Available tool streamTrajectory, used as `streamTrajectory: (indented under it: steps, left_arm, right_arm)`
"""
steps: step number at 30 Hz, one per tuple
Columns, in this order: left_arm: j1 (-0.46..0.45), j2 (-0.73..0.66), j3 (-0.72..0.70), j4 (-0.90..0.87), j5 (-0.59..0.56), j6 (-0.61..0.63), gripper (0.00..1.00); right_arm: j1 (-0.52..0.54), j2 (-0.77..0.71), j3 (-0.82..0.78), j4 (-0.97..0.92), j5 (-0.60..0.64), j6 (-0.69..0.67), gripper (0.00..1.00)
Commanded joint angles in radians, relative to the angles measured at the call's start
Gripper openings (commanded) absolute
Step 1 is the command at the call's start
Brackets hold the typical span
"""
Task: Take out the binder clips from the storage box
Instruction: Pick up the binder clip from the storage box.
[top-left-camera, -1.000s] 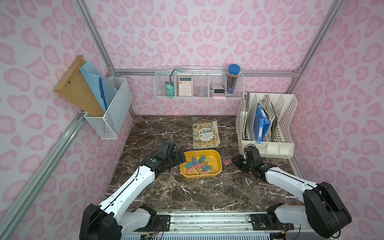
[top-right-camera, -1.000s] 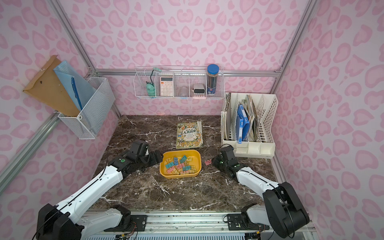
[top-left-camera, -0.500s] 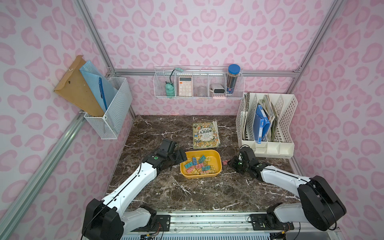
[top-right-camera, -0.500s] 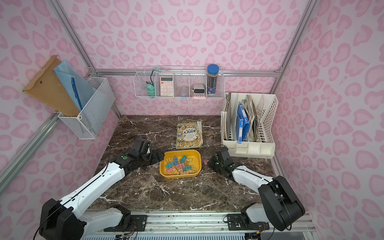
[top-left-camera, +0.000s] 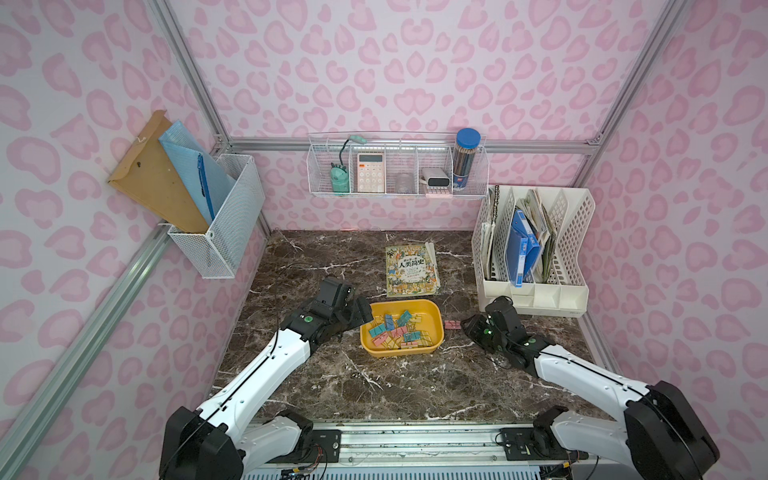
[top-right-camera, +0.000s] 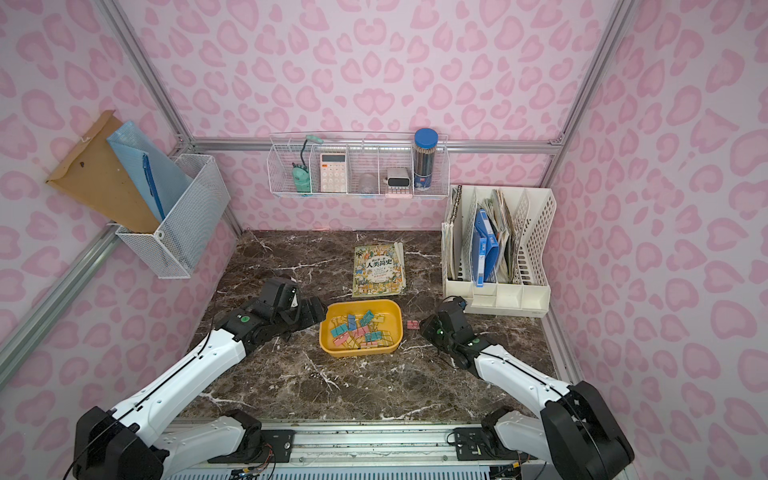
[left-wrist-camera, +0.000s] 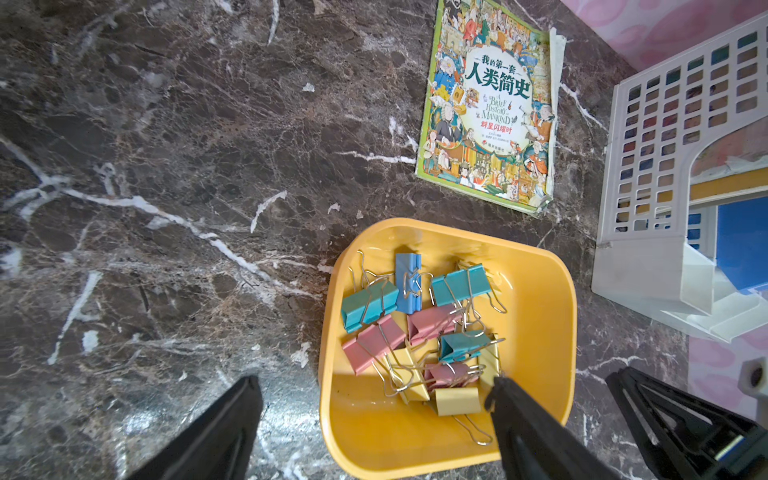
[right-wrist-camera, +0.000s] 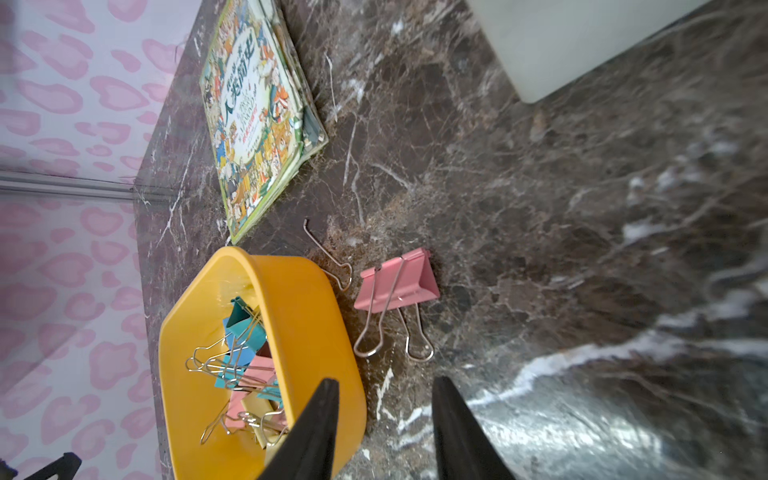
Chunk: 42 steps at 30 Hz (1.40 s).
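Note:
The yellow storage box (top-left-camera: 399, 353) (top-right-camera: 357, 352) sits mid-table with several pastel binder clips (top-left-camera: 395, 330) (left-wrist-camera: 419, 328) (right-wrist-camera: 245, 374) piled inside. One pink binder clip (top-left-camera: 451, 324) (right-wrist-camera: 397, 284) lies on the marble just right of the box, beside a loose wire handle (right-wrist-camera: 328, 257). My left gripper (top-left-camera: 361, 316) (left-wrist-camera: 374, 382) is open wide and straddles the box's left wall, one finger over the clips and one outside. Just short of the pink clip, my right gripper (top-left-camera: 467, 324) (right-wrist-camera: 385, 381) is open and holds nothing.
A picture book (top-left-camera: 411, 270) lies behind the box. The white file organizer (top-left-camera: 536, 257) stands at the back right, close behind my right gripper. Wire baskets hang on the back wall (top-left-camera: 397, 170) and the left wall (top-left-camera: 224, 224).
My right gripper has edged left toward the pink clip on the table, and its jaws narrowed, then widened. The left arm has barely moved.

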Motion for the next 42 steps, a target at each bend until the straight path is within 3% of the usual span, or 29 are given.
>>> streamTrajectory:
  steps: [1, 3, 8, 17, 32, 42]
  left_arm:
    - [0.0, -0.019, -0.001, 0.019, -0.042, 0.007, 0.91]
    - [0.0, -0.033, -0.003, 0.03, -0.061, 0.004, 0.91]
    - [0.0, -0.06, 0.002, 0.05, -0.098, 0.002, 0.93]
    - [0.001, -0.084, 0.004, 0.082, -0.127, -0.049, 0.99]
    - [-0.002, 0.012, 0.032, 0.104, -0.021, -0.071, 0.99]
    - [-0.022, 0.064, 0.049, 0.041, -0.051, -0.068, 0.99]
  right_arm:
    - [0.001, -0.058, 0.011, -0.039, 0.049, -0.092, 0.42]
    - [0.0, -0.104, 0.02, -0.041, 0.053, -0.146, 0.42]
    - [0.026, -0.166, 0.048, 0.081, -0.09, -0.286, 0.4]
    - [0.245, 0.113, 0.355, -0.099, -0.057, -0.447, 0.38]
    - [0.285, 0.328, 0.499, -0.247, -0.058, -0.465, 0.34]
    - [0.278, 0.373, 0.521, -0.285, -0.03, -0.427, 0.34]
